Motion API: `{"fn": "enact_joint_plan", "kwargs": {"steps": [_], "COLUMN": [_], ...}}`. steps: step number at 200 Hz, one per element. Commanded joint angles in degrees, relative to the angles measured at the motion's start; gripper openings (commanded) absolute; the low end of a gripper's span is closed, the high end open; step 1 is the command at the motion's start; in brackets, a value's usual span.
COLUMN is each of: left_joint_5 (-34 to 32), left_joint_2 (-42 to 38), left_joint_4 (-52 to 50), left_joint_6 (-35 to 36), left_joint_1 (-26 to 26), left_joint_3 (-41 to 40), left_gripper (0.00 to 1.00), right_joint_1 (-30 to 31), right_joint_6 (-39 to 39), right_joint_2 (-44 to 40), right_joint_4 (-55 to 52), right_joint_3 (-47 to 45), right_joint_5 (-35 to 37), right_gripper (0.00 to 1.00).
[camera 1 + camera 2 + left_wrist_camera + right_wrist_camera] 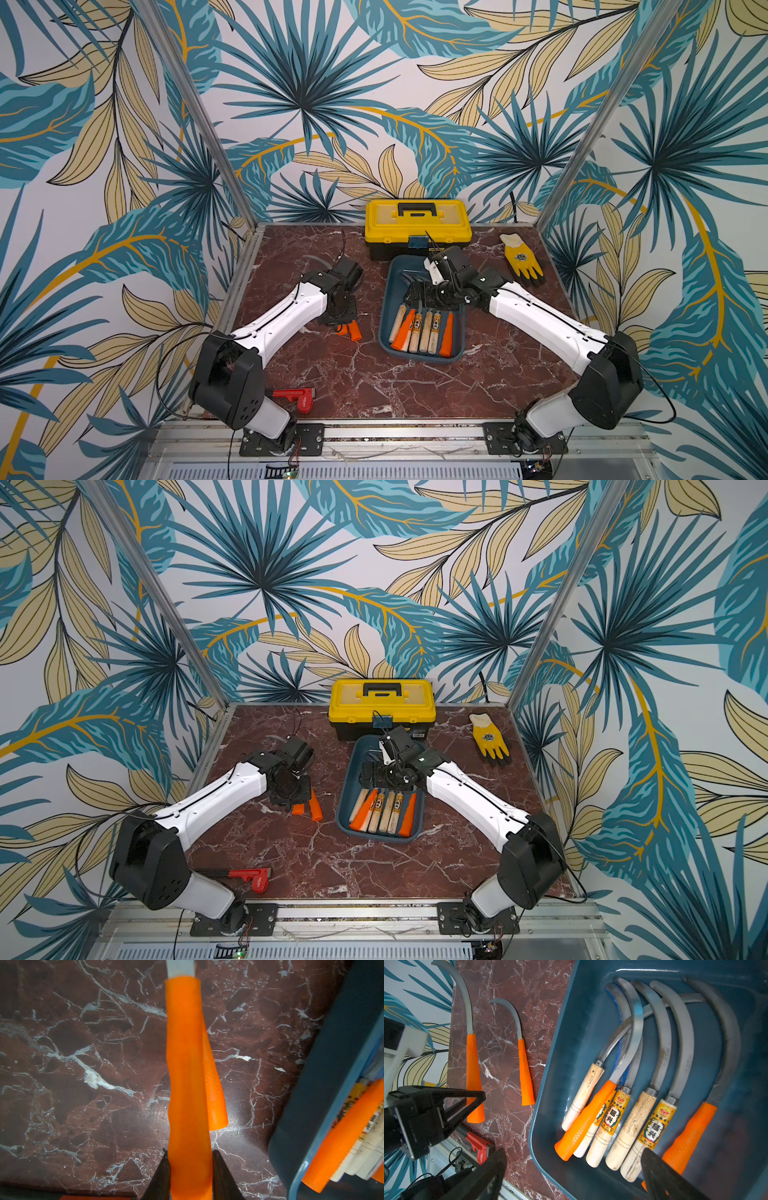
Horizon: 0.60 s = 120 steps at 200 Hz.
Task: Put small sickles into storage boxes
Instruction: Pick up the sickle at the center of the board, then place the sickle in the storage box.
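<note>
1. The step in hand looked like picking up one of the two sickles not yet stored. The left gripper was clamped on an orange-handled sickle toward its butt end, fingers tight against both sides of the handle.
2. That sickle sat between the bench's left edge and the teal tray, just beside a second orange-handled sickle lying on the marble top.
3. The tray stood mid-bench before the yellow toolbox and held the stored sickles, at least six.
4. The right gripper hovered over them, fingers wide apart and empty.
5. The next move probably called for a lift over the tray's wall, with the blade aligned with the rest.
</note>
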Motion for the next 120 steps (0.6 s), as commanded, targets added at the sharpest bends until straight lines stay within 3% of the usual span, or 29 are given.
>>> {"fn": "enact_joint_plan", "kwargs": {"steps": [1,120], "left_joint_5": [-0.55,0.75], "left_joint_2": [-0.94,5.98], "left_joint_4": [-0.10,-0.01], "left_joint_6": [0.22,-0.50], "left_joint_1": [-1.80,-15.54], "left_joint_3": [2.47,10.19], "left_gripper": [0.06,0.06], "right_joint_1": [0.15,-0.27], "right_joint_6": [-1.30,-1.78], "right_joint_2": [-2.13,-10.51], "right_joint_4": [-2.89,-8.29], "right_joint_3": [1.16,-2.45], "right_joint_5": [2.69,10.54], "right_gripper": [0.99,0.99]}}
